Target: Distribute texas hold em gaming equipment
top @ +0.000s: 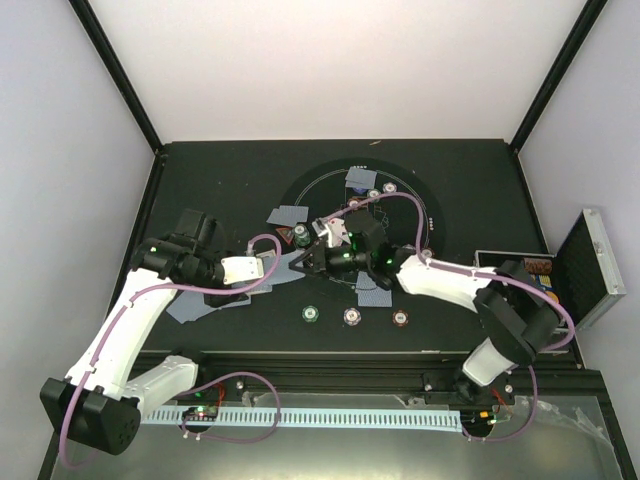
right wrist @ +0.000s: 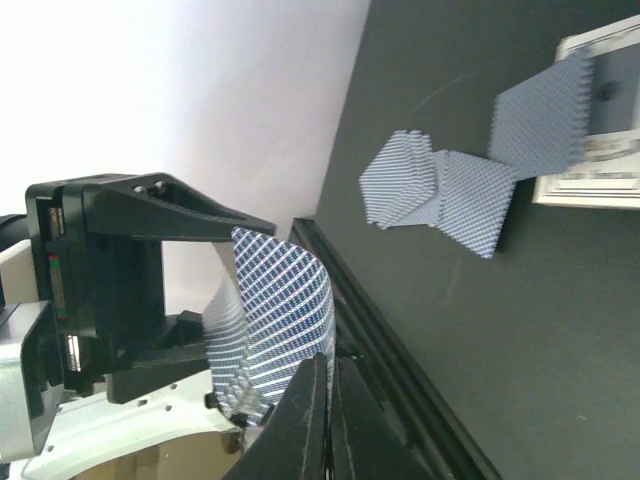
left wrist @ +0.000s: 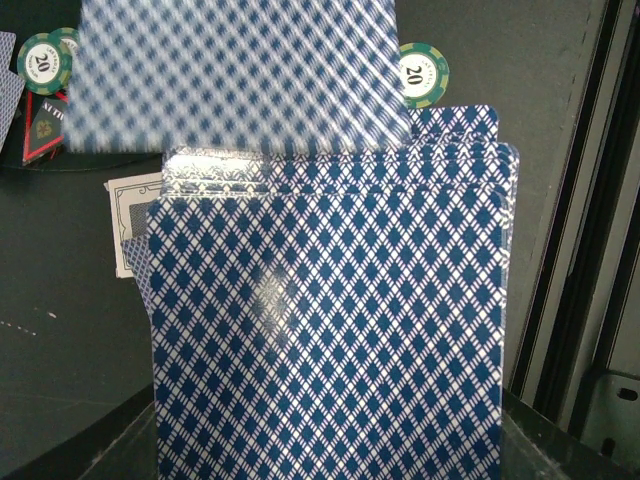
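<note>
My left gripper [top: 268,266] holds a deck of blue-backed playing cards [left wrist: 330,340], which fills the left wrist view and hides its fingers. My right gripper [right wrist: 328,366] meets the deck at the table's middle and is shut on the edge of the top card [right wrist: 285,300], which bends upward. Dealt cards lie in small piles [top: 285,215] [top: 360,180] [top: 375,291] [top: 195,306]. A green chip [top: 311,314], a purple-white chip [top: 352,316] and a red-brown chip [top: 400,319] sit in a row near the front edge. A red triangle marker [left wrist: 42,128] lies by further green chips [left wrist: 422,73].
The open silver case [top: 590,265] stands at the right edge of the table, with chips inside. A round printed ring [top: 425,215] marks the black mat at the centre back. White walls close in the table on the left, right and back.
</note>
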`<action>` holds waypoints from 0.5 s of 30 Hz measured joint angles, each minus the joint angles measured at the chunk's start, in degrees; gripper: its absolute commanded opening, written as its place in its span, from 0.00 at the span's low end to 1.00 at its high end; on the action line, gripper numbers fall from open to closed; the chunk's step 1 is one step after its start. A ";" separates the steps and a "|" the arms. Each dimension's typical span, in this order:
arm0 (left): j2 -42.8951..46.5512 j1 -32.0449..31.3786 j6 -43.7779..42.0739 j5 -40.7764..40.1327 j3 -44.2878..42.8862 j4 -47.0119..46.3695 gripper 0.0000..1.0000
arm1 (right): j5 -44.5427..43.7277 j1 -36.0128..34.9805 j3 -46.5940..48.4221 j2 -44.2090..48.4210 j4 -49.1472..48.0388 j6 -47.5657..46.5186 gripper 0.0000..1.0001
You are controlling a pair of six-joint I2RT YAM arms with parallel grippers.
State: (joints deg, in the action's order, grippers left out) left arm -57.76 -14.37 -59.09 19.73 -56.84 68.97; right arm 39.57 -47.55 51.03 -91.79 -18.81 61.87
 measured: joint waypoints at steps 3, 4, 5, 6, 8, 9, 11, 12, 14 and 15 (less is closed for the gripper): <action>0.00 0.00 -0.02 0.00 0.00 -0.02 0.02 | -0.11 2.58 -0.20 2.05 5.09 -2.91 0.01; 0.00 0.00 -0.02 0.00 0.00 -0.04 0.02 | -0.55 3.21 0.11 2.93 8.28 -4.68 0.01; 0.00 0.00 0.00 0.02 0.00 -0.04 0.02 | -1.36 4.74 0.76 3.50 11.21 -6.86 0.01; 0.00 0.00 0.00 0.02 0.00 -0.07 0.02 | -2.93 5.70 2.58 3.67 16.00 -9.75 0.01; 0.00 0.00 0.00 0.00 0.00 -0.07 0.01 | -10.01 7.41 10.12 2.95 27.82 -17.66 0.01; 0.00 0.00 0.00 0.00 0.00 -0.07 0.02 | -14.45 7.85 14.01 2.36 32.72 -21.18 0.01; 0.02 0.00 0.00 0.00 0.00 -0.07 0.02 | -25.53 8.22 23.26 -0.24 41.46 -28.59 0.01; 0.02 0.00 0.00 0.00 0.00 -0.07 0.02 | -32.46 8.26 28.00 -2.32 45.03 -32.30 0.01; 0.07 0.00 0.00 -0.02 0.00 -0.07 0.02 | -44.72 8.20 34.47 -6.95 50.01 -37.86 0.01; 0.15 0.00 0.00 -0.02 0.00 -0.07 0.02 | -50.23 8.15 36.59 -9.51 51.76 -40.11 0.01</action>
State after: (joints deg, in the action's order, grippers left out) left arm -57.60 -14.37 -59.09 19.70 -56.84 68.90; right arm -10.66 -39.40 87.61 -101.30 32.95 21.76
